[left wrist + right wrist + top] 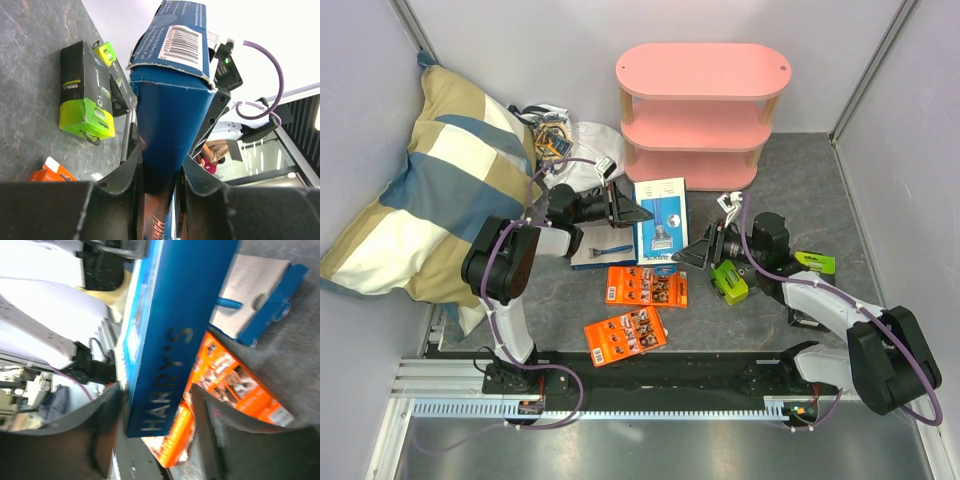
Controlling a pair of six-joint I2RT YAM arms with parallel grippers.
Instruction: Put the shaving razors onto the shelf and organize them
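- Now, the left gripper (159, 170) is clenched on the Harry's razor box (660, 220), gripping it from 9 o'clock, with the box's white face turned up to the overhead camera.
- The right gripper (156, 390) straddles the same box from 4 o'clock. Its jaws are spread, and a gap shows between one finger and the box.
- The pink shelf (700, 70) stands at 12 o'clock, just beyond the held box.
- A blue box (603, 252) lies flat at 8 o'clock of the held one.
- Two orange cards (646, 287) (625, 335) lie flat at 6 o'clock.
- The lime-green-and-black box (730, 280) sits at 4 o'clock by the right wrist, and a second such box (812, 262) is at 4 o'clock, farther right.
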